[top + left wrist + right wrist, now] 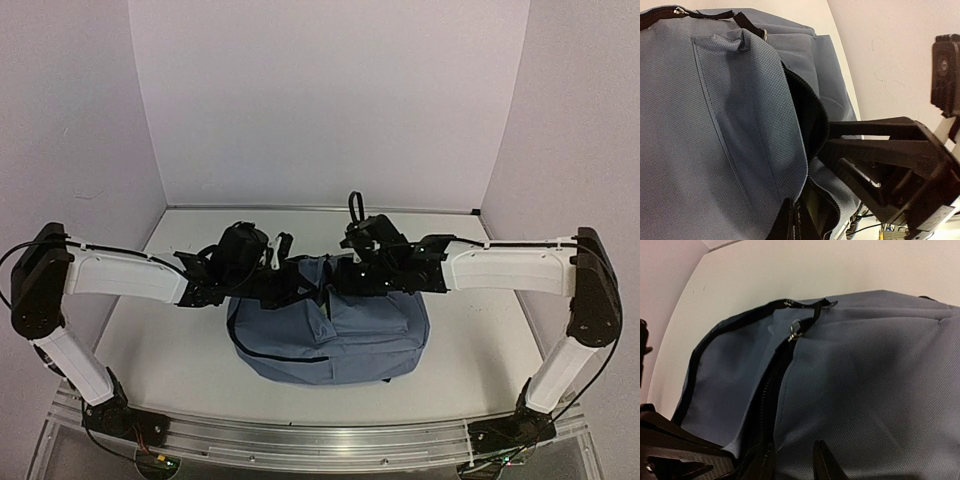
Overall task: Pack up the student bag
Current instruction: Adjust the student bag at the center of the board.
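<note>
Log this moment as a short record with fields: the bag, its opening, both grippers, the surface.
item: student bag, slate-blue fabric, black zips
position: lying on the white table, between the two arms
main opening: unzipped, dark gap showing
zip pull: metal, at the end of the zip track
left gripper: at the bag's far edge; jaws shut
right gripper: at the same edge; jaws partly shut
</note>
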Controlling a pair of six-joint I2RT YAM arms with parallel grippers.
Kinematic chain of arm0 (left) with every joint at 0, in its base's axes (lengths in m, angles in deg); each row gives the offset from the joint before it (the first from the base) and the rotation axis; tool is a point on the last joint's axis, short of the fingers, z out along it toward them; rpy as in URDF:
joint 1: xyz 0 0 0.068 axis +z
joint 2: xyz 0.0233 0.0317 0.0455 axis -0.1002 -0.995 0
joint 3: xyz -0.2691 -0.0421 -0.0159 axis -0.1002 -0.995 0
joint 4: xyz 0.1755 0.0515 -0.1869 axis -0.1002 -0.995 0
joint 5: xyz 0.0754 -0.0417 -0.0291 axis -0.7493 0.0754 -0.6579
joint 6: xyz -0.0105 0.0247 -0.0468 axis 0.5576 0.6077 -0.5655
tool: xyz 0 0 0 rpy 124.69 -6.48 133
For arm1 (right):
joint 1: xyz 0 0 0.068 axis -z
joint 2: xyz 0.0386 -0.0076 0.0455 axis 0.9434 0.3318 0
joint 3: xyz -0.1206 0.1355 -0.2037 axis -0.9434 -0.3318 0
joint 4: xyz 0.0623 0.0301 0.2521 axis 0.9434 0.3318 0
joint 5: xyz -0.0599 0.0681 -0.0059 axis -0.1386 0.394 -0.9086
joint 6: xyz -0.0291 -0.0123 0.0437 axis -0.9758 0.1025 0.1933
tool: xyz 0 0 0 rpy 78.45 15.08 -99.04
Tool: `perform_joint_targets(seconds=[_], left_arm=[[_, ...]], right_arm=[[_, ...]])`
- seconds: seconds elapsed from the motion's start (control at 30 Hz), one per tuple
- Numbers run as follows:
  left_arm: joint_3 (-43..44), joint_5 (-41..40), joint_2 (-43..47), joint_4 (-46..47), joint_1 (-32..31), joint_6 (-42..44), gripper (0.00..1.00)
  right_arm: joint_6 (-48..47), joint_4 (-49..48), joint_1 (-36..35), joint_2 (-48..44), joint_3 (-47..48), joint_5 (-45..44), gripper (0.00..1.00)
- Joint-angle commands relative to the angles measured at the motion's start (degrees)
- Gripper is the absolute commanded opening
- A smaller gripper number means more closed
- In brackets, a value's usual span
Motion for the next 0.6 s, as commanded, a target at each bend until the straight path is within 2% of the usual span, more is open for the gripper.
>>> perform_joint_targets(seconds=[0.0, 0.23, 0.47, 0.57], left_arm=[[1.38, 2.77, 4.29, -0.39, -0.22, 1.95, 0.04], [5.75, -2.33, 7.36, -12.14, 1.18, 7.15, 0.41], [12.27, -0.78, 2.58, -17.05, 5.14, 8.79, 0.65], [17.71, -0.07, -1.9, -20.08, 5.14, 9.54, 0.7]], right_arm=[[0.76, -0.04, -0.68, 0.76, -2.81, 2.61, 0.25], [1.83, -0.04, -1.68, -0.92, -5.75, 4.19, 0.24], [3.22, 0.04, -3.18, -3.13, -7.02, 5.36, 0.24], [4.16, 0.14, -3.57, -5.36, -7.43, 5.1, 0.25]])
